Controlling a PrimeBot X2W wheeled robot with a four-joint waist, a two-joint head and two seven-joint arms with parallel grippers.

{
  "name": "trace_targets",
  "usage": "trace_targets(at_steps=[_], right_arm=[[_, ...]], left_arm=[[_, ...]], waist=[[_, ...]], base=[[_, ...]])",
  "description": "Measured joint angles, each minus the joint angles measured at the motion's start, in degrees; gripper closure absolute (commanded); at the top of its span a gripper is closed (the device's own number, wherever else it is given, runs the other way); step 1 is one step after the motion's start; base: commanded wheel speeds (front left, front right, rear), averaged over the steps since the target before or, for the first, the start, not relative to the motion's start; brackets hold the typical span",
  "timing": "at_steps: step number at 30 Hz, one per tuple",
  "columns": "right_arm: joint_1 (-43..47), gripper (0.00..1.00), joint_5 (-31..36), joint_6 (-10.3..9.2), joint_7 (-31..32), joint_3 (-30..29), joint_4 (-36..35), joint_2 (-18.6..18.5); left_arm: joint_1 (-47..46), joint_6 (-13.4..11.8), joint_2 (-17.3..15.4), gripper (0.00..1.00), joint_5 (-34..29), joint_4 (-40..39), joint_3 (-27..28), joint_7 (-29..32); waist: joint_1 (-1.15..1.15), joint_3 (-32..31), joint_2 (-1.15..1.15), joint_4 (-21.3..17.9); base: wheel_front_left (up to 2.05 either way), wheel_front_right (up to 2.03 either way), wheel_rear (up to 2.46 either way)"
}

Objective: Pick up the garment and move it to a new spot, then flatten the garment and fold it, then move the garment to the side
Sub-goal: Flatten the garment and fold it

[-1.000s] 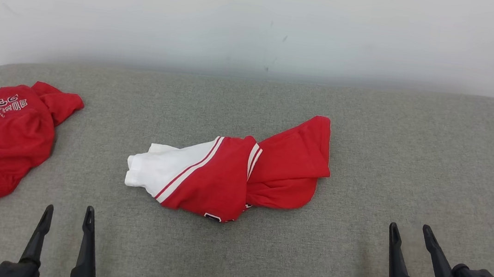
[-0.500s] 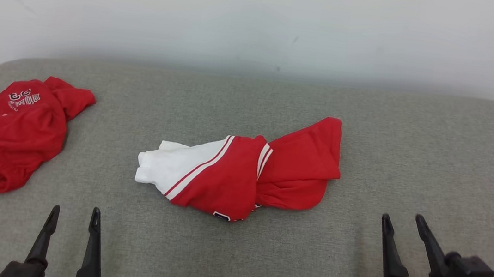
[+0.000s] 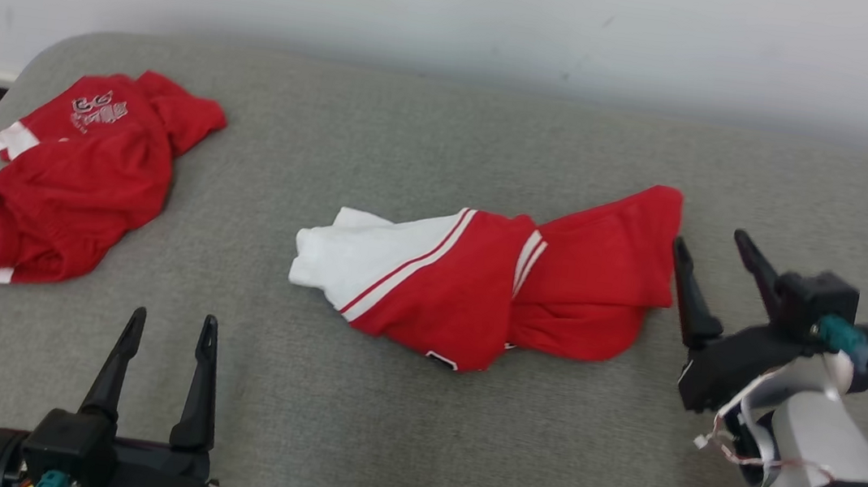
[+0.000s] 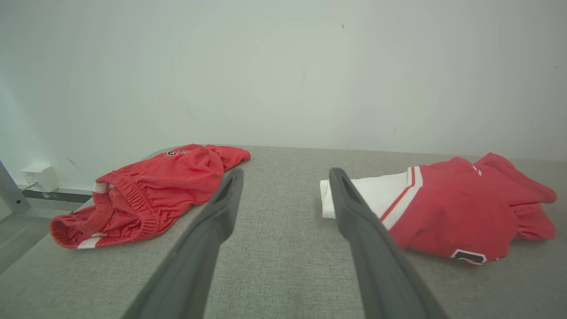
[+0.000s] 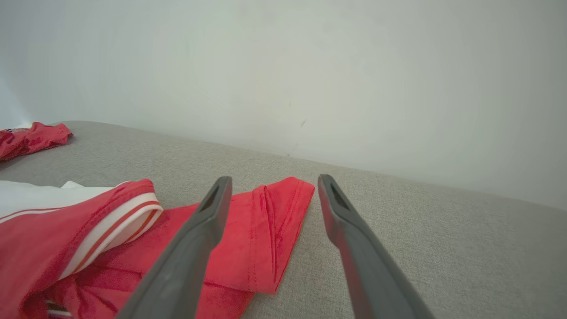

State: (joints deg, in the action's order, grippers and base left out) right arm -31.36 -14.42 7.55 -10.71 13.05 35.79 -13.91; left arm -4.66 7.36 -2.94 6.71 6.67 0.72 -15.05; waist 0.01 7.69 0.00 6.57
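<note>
Head view shows the garment [image 3: 478, 289] bunched, red with a white striped panel, while left gripper [image 3: 175, 318] and right gripper [image 3: 708, 237] gape empty.

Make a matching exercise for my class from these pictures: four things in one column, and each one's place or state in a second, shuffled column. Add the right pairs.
Column one
1. red-and-white garment
2. lettered red garment
3. left gripper
4. right gripper

Column two
A. open, low at the left of the head view, touching no cloth
B. crumpled in the middle of the grey cushion
C. open, fingers beside the red-and-white garment's red end
D. crumpled near the cushion's left edge

Pairs: 1-B, 2-D, 3-A, 4-C
</note>
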Motion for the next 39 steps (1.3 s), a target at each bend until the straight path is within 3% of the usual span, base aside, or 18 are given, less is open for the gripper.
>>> trace_targets(at_steps=[20,21,22,31,34,39], right_arm=[[-18.35,0.00,0.16,0.00,1.88,5.88,27.31,-1.00],[-19.40,0.36,-0.19,0.00,1.62,5.95,28.96,-0.96],[-19.96,1.00,-0.21,0.00,1.51,6.04,29.83,-0.87],[-21.09,1.00,-1.57,0.00,-3.92,8.05,28.97,0.43],[-18.96,1.00,-2.77,0.00,-4.19,8.71,23.97,0.37],[-11.83,1.00,-3.67,0.00,-4.39,6.73,9.57,-1.91]], left_arm=[[-5.24,-0.56,0.01,0.00,3.28,1.49,-5.06,0.00],[-5.65,-0.67,0.01,0.00,3.48,1.62,-5.36,0.00],[-5.94,-0.80,0.01,0.00,3.50,1.67,-5.44,0.00],[-5.71,-1.03,0.02,0.00,3.45,2.45,-4.23,0.00],[-4.63,-0.92,0.01,0.00,3.03,2.47,-3.28,0.00],[-3.22,-0.78,0.02,0.00,2.42,2.40,-1.70,0.00]], waist=[[0.01,6.98,0.00,8.14],[0.01,7.48,0.00,8.54],[0.00,7.71,0.00,8.72],[0.00,7.41,0.00,8.15],[0.00,6.59,0.00,6.83],[-0.01,4.85,0.00,4.06]], base=[[0.00,0.00,0.00],[0.00,0.00,0.00],[0.00,0.00,0.00],[0.00,0.00,0.00],[0.00,0.00,0.00],[0.00,0.00,0.00]])
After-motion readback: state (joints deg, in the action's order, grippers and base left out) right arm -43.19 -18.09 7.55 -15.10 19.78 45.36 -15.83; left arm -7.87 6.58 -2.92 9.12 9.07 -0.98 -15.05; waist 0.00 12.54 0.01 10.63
